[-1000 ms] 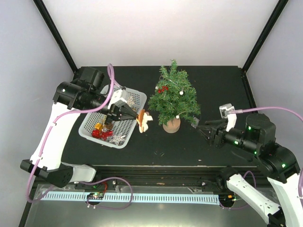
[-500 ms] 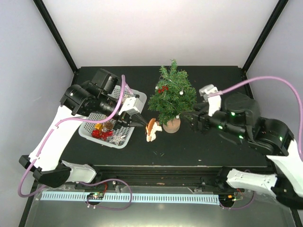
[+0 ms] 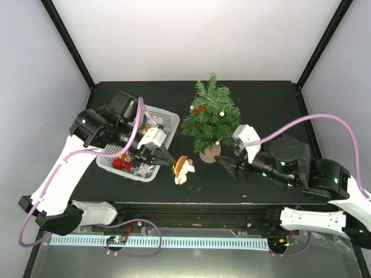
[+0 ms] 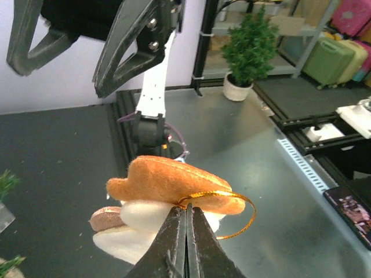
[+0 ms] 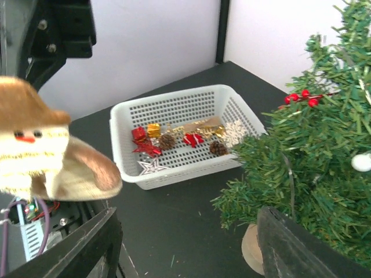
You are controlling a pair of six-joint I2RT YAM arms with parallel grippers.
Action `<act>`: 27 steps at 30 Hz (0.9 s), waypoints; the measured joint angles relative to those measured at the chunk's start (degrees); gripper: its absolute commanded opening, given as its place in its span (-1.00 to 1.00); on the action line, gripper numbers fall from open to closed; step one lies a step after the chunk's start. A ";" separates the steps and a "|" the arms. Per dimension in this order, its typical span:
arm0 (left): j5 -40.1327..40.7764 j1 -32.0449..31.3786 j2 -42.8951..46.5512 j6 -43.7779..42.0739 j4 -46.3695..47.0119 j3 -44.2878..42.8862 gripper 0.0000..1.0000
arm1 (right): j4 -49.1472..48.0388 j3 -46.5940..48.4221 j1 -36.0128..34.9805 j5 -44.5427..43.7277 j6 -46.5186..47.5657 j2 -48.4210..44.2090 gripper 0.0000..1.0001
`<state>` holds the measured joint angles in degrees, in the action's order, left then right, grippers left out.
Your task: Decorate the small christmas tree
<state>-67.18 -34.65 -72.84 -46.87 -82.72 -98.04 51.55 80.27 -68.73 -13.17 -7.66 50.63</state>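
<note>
Left gripper point(image 4: 185, 234): mine, pinched tight on the gold loop point(image 4: 235, 211) of a felt ornament point(image 3: 184, 169), which I hold between the white basket point(image 3: 172, 117) and the small christmas tree point(image 3: 211, 119). The tree stands upright on its wooden base point(image 3: 210, 154) at mid-table point(image 3: 266, 98), right of the basket. Right gripper point(image 3: 224, 162): mine, jaws wide apart, low, just beside that base and facing the ornament. In the basket lie a pine cone point(image 5: 167, 141), a red gift box point(image 5: 139, 135), a snowflake point(image 5: 235, 132) and a star point(image 5: 152, 168).
</note>
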 measured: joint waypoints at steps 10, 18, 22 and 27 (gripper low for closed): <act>-6.21 -2.14 2.32 -5.16 -4.39 3.30 -0.97 | -9.31 -6.78 -0.39 11.08 2.89 -0.96 0.43; -7.04 -3.87 2.34 -5.68 -4.87 3.72 -0.97 | -13.40 -6.03 -5.07 14.60 2.91 5.75 0.45; -7.10 -4.15 2.34 -5.86 -4.94 3.72 -0.97 | -14.32 -6.03 -6.08 15.17 2.82 6.29 0.45; -7.26 -4.22 2.34 -6.10 -4.94 3.72 -0.97 | -15.74 -6.03 -6.62 16.22 2.34 6.10 0.45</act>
<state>-74.43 -38.87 -70.50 -52.97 -87.66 -94.32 35.81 74.24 -75.35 3.05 -5.32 56.73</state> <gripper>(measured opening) 0.019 0.723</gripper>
